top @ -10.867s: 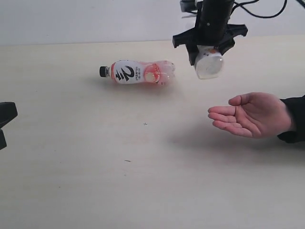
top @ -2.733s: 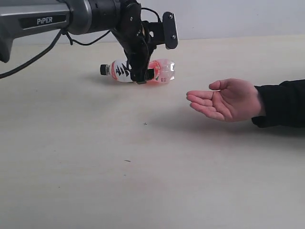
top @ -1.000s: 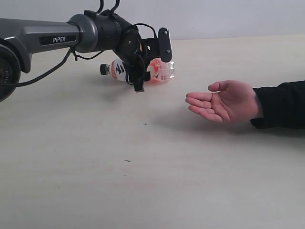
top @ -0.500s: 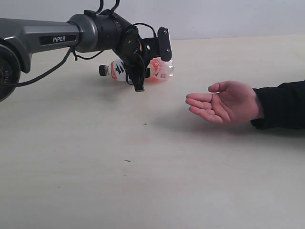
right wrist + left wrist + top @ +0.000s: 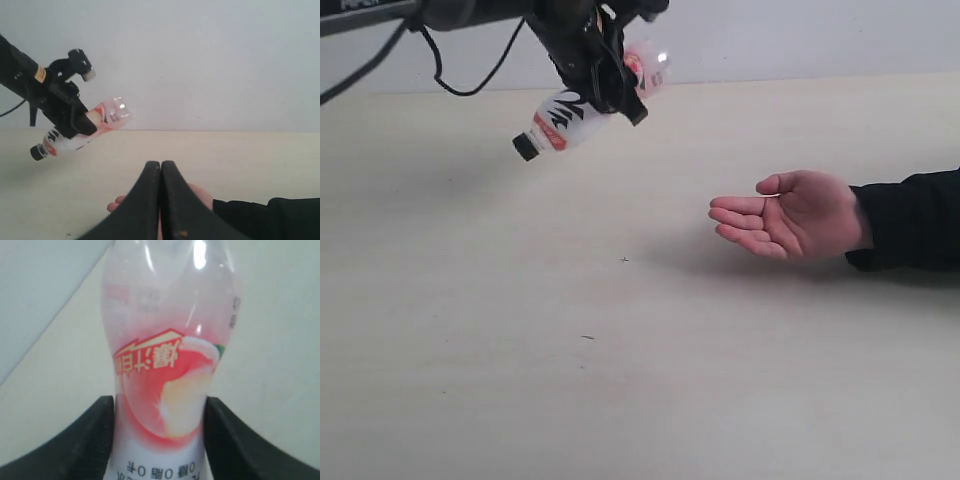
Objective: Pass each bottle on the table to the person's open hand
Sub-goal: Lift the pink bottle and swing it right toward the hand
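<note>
1. The left claw (image 5: 608,78) clamps the pink-red bottle (image 5: 565,118) around its middle, above the table (image 5: 620,360), tilted neck-down.
2. The open hand (image 5: 790,215) lies well apart from that claw, palm up.
3. The right claw (image 5: 161,167) is pinched together, empty.

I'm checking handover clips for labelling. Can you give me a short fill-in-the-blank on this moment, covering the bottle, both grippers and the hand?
The left gripper is shut on the pink-red bottle, whose cap is ____.
The bottle tilts with its cap end ____ than its base.
The person's open hand lies palm ____.
The right gripper is shut and holds ____.
Missing words: black; lower; up; nothing.
</note>
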Available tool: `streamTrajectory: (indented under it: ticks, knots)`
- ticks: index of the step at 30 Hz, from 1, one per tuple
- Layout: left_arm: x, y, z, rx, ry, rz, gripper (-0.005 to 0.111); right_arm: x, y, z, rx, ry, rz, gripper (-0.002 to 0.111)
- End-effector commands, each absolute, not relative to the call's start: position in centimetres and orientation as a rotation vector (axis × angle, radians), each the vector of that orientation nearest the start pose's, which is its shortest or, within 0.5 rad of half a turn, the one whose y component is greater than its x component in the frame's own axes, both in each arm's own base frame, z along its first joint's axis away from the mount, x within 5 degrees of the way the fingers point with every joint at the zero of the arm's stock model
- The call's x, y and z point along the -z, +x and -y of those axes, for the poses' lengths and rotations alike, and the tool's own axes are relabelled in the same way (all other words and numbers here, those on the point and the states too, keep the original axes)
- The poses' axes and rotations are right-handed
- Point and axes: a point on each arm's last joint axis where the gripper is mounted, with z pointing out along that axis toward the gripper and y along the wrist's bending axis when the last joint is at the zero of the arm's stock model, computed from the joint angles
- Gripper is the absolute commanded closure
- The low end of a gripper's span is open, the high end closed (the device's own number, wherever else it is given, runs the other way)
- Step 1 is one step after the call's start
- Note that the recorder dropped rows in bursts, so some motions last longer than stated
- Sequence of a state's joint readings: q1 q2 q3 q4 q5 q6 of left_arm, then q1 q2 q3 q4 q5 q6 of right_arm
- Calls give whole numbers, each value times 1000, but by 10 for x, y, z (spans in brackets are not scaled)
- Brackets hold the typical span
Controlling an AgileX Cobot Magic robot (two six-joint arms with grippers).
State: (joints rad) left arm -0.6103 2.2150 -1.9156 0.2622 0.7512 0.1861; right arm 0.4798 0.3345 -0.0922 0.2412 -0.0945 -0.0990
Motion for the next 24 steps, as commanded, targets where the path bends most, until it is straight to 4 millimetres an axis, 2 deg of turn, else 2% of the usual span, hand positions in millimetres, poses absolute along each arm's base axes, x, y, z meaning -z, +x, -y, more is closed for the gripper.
streamTrajectory:
  ticks: [1, 5, 8, 18, 24]
  knots:
    - [-270, 401, 266, -39, 868, -2349, 107, -229, 79, -38, -449, -262, -1620, 108]
    - [-295, 386, 261, 81, 708, -2428, 107, -229, 78, -38, -449, -265, -1626, 108]
    - [-306, 376, 262, 212, 612, -2489, 107, -229, 78, -38, -449, -265, -1626, 108]
    - [-316, 350, 289, 827, 440, -2620, 107, -229, 78, -38, -449, -265, -1626, 108]
    - [-318, 345, 298, 941, 408, -2617, 107, -229, 78, -38, -449, -265, -1626, 108]
